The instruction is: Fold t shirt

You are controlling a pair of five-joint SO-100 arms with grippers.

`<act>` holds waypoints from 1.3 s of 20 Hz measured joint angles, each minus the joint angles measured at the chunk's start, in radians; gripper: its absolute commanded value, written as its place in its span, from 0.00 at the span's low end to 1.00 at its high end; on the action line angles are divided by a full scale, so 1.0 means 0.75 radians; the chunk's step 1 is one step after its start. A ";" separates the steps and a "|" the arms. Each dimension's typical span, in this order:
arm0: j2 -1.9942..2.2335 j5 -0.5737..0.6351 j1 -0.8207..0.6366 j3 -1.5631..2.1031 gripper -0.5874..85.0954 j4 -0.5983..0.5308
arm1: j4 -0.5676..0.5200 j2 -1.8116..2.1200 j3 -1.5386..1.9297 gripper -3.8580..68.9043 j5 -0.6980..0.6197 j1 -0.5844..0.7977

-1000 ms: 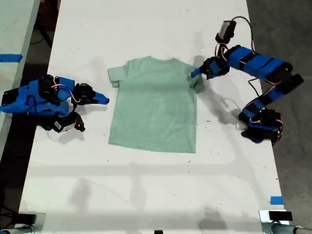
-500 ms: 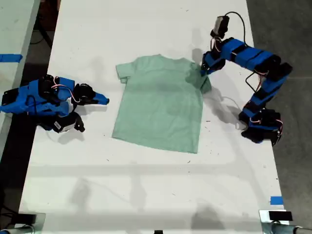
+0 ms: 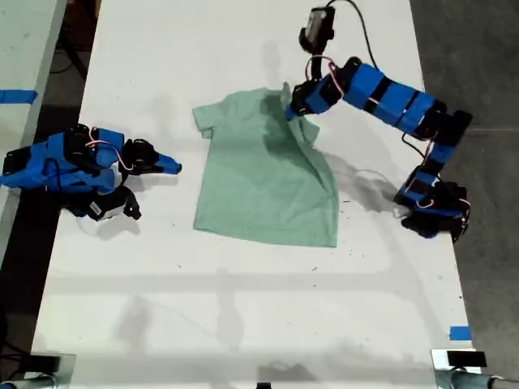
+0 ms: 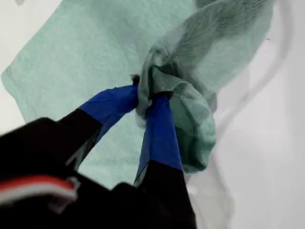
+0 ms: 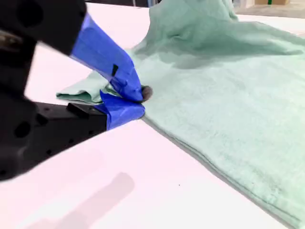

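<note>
The pale mint-green t shirt [image 3: 259, 186] lies on the white table [image 3: 243, 308], its neck toward the far edge. My first gripper [image 3: 293, 109] is shut on a bunched sleeve of the t shirt [image 4: 190, 119] and holds it raised over the shirt's upper part, so that side's edge folds inward. In the first wrist view the blue fingers [image 4: 159, 133] pinch the cloth. My second gripper [image 3: 172, 168] rests shut on the table at the exterior view's left, a little short of the other sleeve [image 3: 203, 120]. Seen from the second wrist view, its tips [image 5: 131, 98] meet in front of the shirt [image 5: 228, 95].
The first arm's base [image 3: 434, 211] stands at the exterior view's right table edge, with a thin cable beside it. A blue tape mark [image 3: 459, 333] sits near the front right corner in the exterior view. A second table [image 3: 20, 49] borders the exterior view's left.
My first gripper has lifted the sleeve and carried it toward the exterior view's left, over the shirt. The shirt's right side has folded inward and the cloth shifted slightly. The second arm stayed still.
</note>
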 measured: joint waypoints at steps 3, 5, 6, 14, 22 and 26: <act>0.000 0.000 0.000 0.000 0.00 0.000 | -0.027 -0.147 0.002 0.46 0.016 -0.053; 0.000 0.000 0.000 0.000 0.00 0.000 | 0.008 -0.127 -0.025 0.43 0.016 -0.014; 0.000 0.000 0.000 0.000 0.00 0.000 | 0.051 -0.098 -0.057 0.42 0.016 0.008; 0.000 0.000 0.000 0.000 0.00 0.000 | 0.213 0.916 0.624 0.07 0.217 -0.213; 0.000 0.000 -0.008 0.000 0.04 0.000 | 0.143 2.643 2.438 0.07 0.513 -0.681; -0.010 -0.074 -0.039 0.000 0.20 0.004 | 0.147 2.724 2.461 0.07 0.505 -0.554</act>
